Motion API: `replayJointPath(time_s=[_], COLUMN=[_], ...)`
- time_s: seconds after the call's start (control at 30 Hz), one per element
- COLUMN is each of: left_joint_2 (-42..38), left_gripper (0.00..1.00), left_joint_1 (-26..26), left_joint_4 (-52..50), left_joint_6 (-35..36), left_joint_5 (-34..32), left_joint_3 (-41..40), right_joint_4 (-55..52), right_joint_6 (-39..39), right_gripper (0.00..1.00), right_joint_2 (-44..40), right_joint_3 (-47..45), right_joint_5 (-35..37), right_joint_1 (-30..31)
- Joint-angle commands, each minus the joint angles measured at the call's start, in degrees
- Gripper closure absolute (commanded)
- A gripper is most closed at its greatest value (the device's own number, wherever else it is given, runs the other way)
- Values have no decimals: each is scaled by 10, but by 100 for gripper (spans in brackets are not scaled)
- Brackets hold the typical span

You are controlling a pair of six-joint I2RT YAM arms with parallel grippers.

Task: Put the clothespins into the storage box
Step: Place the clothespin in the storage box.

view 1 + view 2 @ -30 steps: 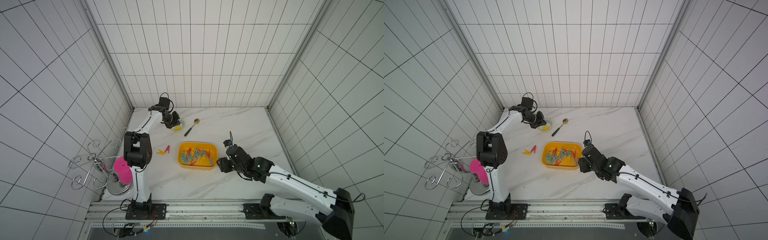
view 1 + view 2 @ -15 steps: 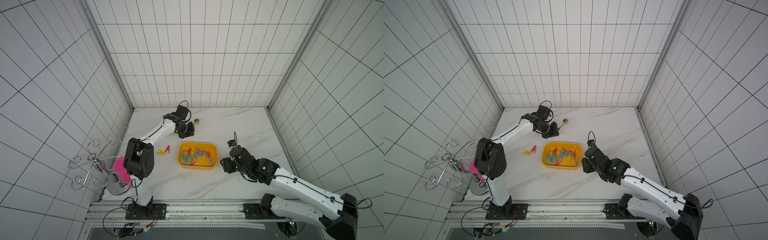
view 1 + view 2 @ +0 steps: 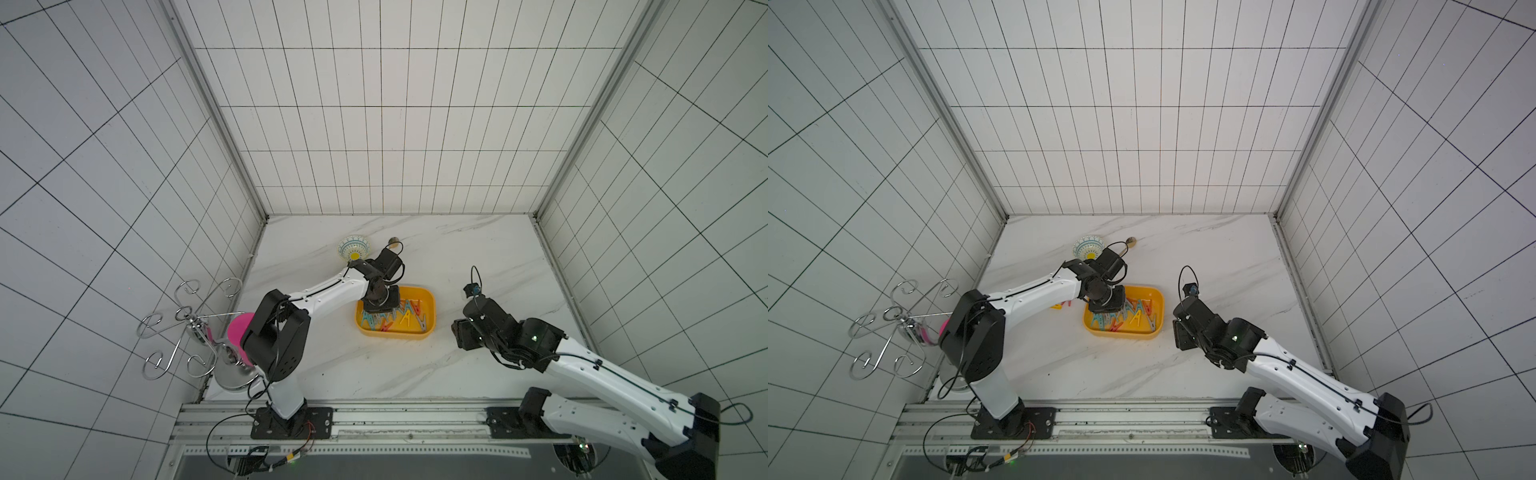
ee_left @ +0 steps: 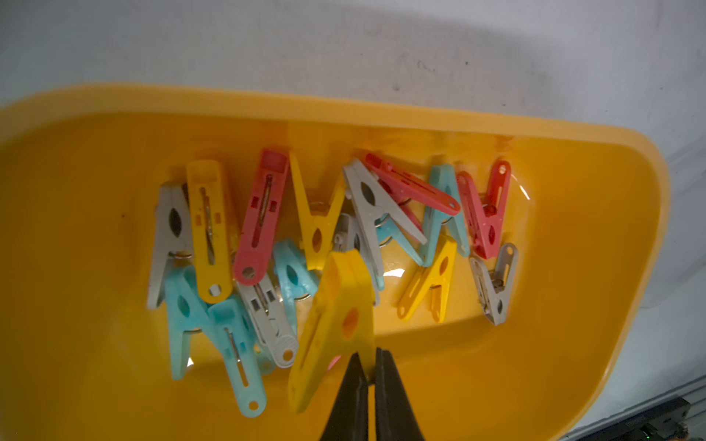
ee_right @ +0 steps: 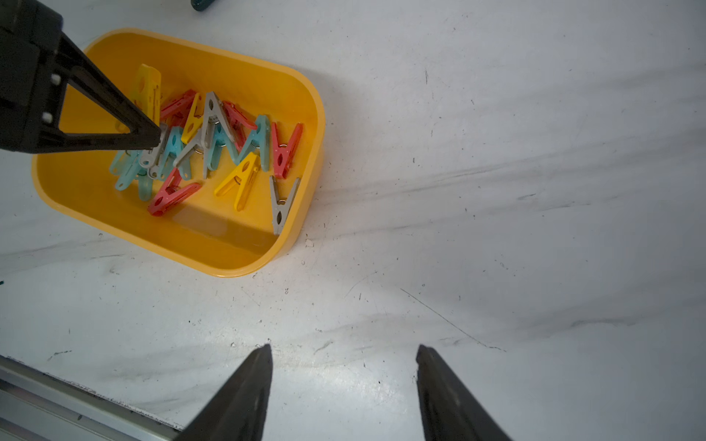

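well, the left gripper (image 4: 368, 362) is pinched together on one leg of a yellow clothespin (image 4: 336, 317), holding it tilted over the storage box (image 4: 573, 267), which sits mid-table, away from every edge. other clothespins (image 4: 263, 214) lie heaped inside it. the right gripper (image 5: 344, 347) hangs with jaws apart over bare table (image 5: 496, 191) beside the box.
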Motion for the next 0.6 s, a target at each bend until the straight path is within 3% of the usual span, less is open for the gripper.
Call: replayJointPath(time_s=[0.0, 0.2, 0.27, 0.47, 0.57], left_joint_2=[17, 43, 31, -19, -29], left_gripper=[87, 71, 71, 61, 59], left_joint_1=[1, 0, 0, 9, 39], left_joint_4=[-16, -25, -29, -97, -116], left_joint_6=[24, 35, 30, -9, -25], left_joint_5=[-47, -19, -30, -192, -227], left_joint_3=[14, 36, 42, 83, 78], right_joint_4=[-22, -24, -24, -24, -21], right_joint_6=[-1, -6, -7, -17, -22], right_gripper=[36, 36, 36, 36, 36], right_joint_2=[8, 25, 25, 37, 47], right_joint_3=[34, 49, 51, 51, 54], right_joint_5=[16, 12, 12, 12, 12], right_joint_1=[-5, -5, -5, -12, -13])
